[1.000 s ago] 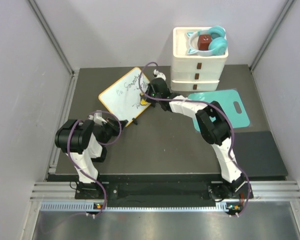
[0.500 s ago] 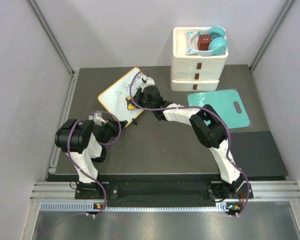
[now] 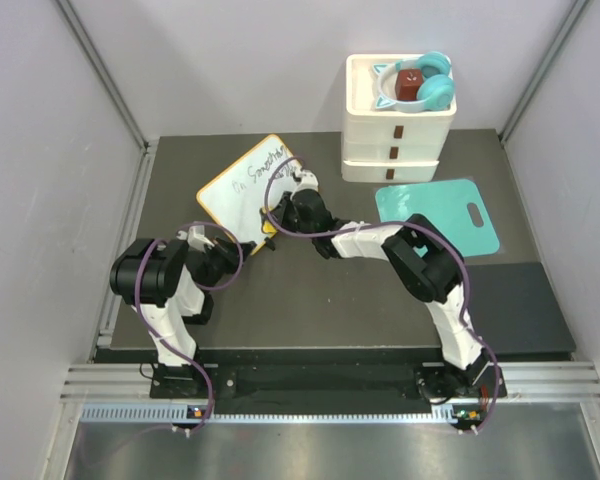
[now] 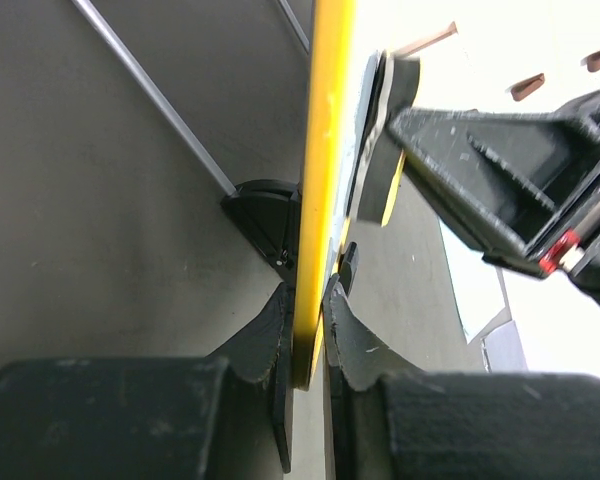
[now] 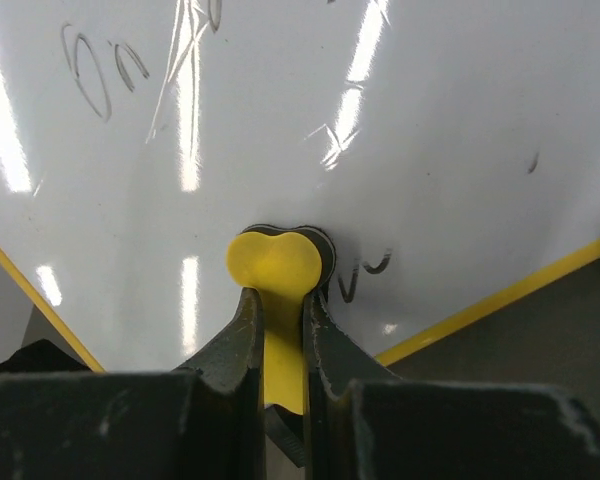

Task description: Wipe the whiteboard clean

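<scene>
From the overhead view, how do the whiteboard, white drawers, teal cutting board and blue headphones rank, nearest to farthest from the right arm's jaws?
1. whiteboard, left rear of the table, right beneath them.
2. white drawers, rear right, and teal cutting board, right side: too close to call.
3. blue headphones, on top of the drawers, farthest back.

Black handwriting (image 3: 258, 168) on whiteboard (image 3: 230, 195), scrawled, too small to read
</scene>
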Motion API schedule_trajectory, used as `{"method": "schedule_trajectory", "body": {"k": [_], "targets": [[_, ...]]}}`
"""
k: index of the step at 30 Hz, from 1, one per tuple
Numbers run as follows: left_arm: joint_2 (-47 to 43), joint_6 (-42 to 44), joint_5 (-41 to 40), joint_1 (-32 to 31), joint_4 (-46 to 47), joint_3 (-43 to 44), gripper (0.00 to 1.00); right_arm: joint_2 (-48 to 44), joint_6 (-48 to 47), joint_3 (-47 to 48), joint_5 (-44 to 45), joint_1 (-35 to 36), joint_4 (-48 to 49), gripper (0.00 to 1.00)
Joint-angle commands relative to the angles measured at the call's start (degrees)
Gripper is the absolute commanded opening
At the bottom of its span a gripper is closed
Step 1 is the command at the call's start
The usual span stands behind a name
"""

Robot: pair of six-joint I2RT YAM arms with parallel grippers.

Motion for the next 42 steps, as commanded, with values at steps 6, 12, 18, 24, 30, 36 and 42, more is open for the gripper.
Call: {"method": "schedule_trajectory", "body": {"k": [6,12,18,24,30,36,42], "targets": [[1.9,1.2,1.9,-0.5,1.4,-1.5,0.0,0.4,-4.0,-8.1,3.2,-1.6,-5.4,0.0],[2.2,1.4,2.3,-0.5,2.0,-1.6,0.0,-0.7,-4.0,-4.3,2.4,-4.8,-7.3,0.0],[2.5,1.4,3.0,-0.5,2.7,-1.6,0.0,-0.3,-3.8,1.9,1.2,-7.3,-11.4,0.0],[2.6,1.4,3.4,-0.5,2.8,-1.5,0.0,1.6,-4.7,9.1,0.7,-8.1,-15.6,0.0],[2.6,1.5,3.8,-0.6,2.8,-1.5,0.0,4.4,-5.4,14.6,-5.4,-8.0,-15.1,0.0],[2.5,2.1,4.2,-0.8,2.4,-1.3,0.0,8.1,-8.3,23.9,-12.0,-5.6,-18.5,0.0],[1.4,3.6,3.5,-1.9,0.6,-1.2,0.0,12.3,-12.5,36.3,-12.5,-2.2,-27.3,0.0]]}}
